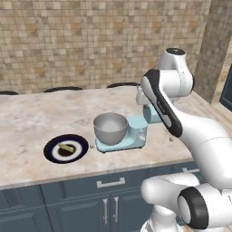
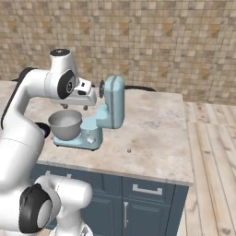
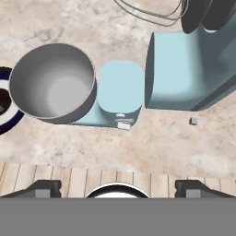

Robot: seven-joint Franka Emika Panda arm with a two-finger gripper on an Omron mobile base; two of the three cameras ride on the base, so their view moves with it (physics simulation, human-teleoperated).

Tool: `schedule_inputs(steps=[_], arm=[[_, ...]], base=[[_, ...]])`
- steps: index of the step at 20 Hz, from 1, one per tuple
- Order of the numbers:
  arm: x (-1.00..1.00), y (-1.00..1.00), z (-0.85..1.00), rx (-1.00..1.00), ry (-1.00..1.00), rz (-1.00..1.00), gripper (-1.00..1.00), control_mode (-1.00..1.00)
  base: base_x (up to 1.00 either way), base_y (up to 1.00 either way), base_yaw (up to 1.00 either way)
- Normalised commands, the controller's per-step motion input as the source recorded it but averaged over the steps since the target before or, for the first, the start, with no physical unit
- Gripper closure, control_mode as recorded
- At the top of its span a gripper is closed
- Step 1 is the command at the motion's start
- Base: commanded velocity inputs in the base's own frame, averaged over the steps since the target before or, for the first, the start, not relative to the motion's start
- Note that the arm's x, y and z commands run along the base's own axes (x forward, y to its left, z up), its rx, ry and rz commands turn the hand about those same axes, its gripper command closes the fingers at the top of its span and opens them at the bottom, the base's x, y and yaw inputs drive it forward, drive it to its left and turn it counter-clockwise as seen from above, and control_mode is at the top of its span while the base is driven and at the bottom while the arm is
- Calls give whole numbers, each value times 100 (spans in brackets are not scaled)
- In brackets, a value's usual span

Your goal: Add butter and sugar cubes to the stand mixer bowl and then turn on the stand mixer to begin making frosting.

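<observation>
The grey metal stand mixer bowl (image 1: 110, 128) (image 2: 65, 124) (image 3: 53, 83) sits empty on the base of the light blue stand mixer (image 1: 136, 132) (image 2: 109, 107) (image 3: 184, 69), whose head is tilted back with the wire whisk (image 3: 147, 11) raised. The butter (image 1: 66, 147), a small pale block, lies on the dark blue plate (image 1: 79, 153) left of the bowl. One sugar cube (image 2: 129, 150) (image 3: 194, 120) rests on the counter right of the mixer. My gripper (image 2: 74, 107) (image 3: 118, 190) hangs above the mixer base, pointing down, open and holding nothing.
The marble counter (image 1: 31, 122) ends at a front edge above blue cabinet drawers (image 1: 111, 182). A tiled wall stands behind. Wooden floor (image 2: 212, 152) lies to the right of the counter's end. Dark chair backs (image 1: 63, 89) show beyond the far edge.
</observation>
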Motion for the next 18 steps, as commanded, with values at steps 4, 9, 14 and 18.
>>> schedule_inputs(steps=[4,9,14,18], arm=[[0,0,0,0,0,0,-100,100],[0,0,0,0,0,0,-100,100],[0,0,0,0,0,0,-100,100],[0,0,0,0,0,0,-100,100]], base=[[-10,-13,0],[-2,-13,0],[0,-32,0],[0,-27,0]])
